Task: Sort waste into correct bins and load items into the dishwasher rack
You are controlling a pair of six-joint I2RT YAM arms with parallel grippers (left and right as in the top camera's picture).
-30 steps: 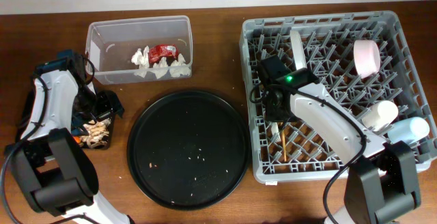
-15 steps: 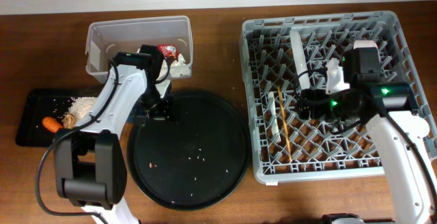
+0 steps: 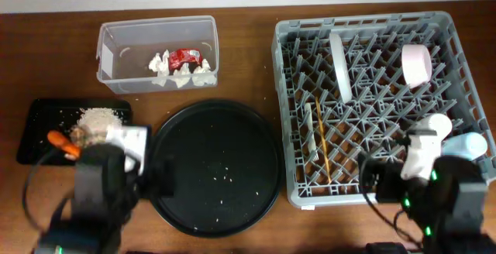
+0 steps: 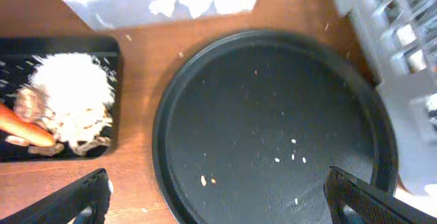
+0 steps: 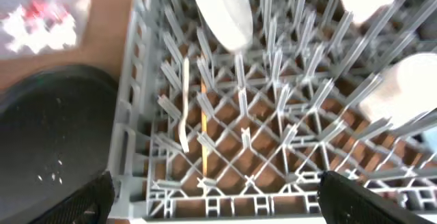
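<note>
Brown wooden table (image 3: 248,60) seen from above, with both robot arms low at its near edge.

At the right stands the grey dishwasher rack (image 3: 356,20), the biggest thing on the table. A large round black tray (image 3: 215,142) sits in the middle, just left of the rack. A clear tub (image 3: 116,53) is at the far left, and a shallow black tray (image 3: 35,107) lies nearer, left of the round tray.

In the rack, a white bowl (image 3: 339,64) and a pale pink bowl (image 3: 416,64) stand on edge between the pegs. A small white cup (image 3: 435,126) and a light blue cup (image 3: 469,144) lie at the right side. A white fork (image 3: 308,130) and a thin wooden chopstick (image 3: 321,145) lie side by side on the rack floor.

The tub holds crumpled white napkins (image 3: 163,64) and a small red wrapper (image 3: 184,56). The shallow tray holds a heap of rice (image 3: 97,118), an orange carrot (image 3: 59,140) and brownish scraps (image 3: 81,134). A few loose grains (image 3: 225,178) are left on the round tray.

The left gripper (image 4: 217,200) hangs at the round tray's left edge and the right gripper (image 5: 217,197) over the rack's near edge. On each, the fingers are spread wide with nothing between them.

Sorting and loading look all but done. Only the stray grains seem left, and they look too small to pinch, so a next move would call for sweeping them.
</note>
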